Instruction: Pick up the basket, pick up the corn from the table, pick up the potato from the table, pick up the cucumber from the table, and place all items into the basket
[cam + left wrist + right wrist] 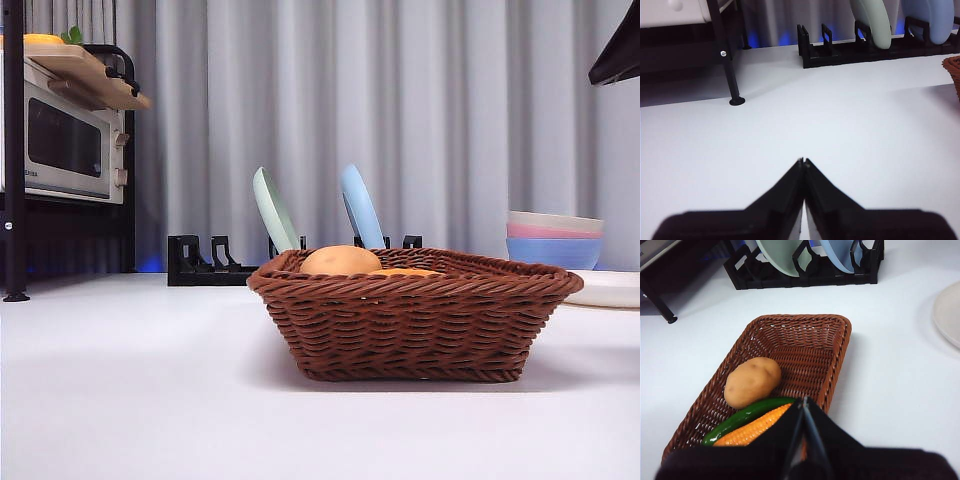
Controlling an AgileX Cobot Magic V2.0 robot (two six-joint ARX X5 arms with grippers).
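The basket [415, 315] sits on the white surface [130, 400], and the right wrist view shows all three vegetables lying inside it: the potato [752, 381] rests against one long wall, the cucumber [745, 417] lies just beside it, and the corn [752, 430] lies alongside the cucumber, touching it. In the front view only the top of the potato and a sliver of the orange cob show above the braided rim. The right claw [804, 402] hangs high, off to the right of the basket, its jaws pressed together and pinching nothing. The left claw [803, 162] hovers over bare surface well apart from the basket, its jaws likewise pressed together and empty. Behind the basket a black dish rack [205, 262] holds a green plate [275, 212] and a blue plate [361, 208] on edge
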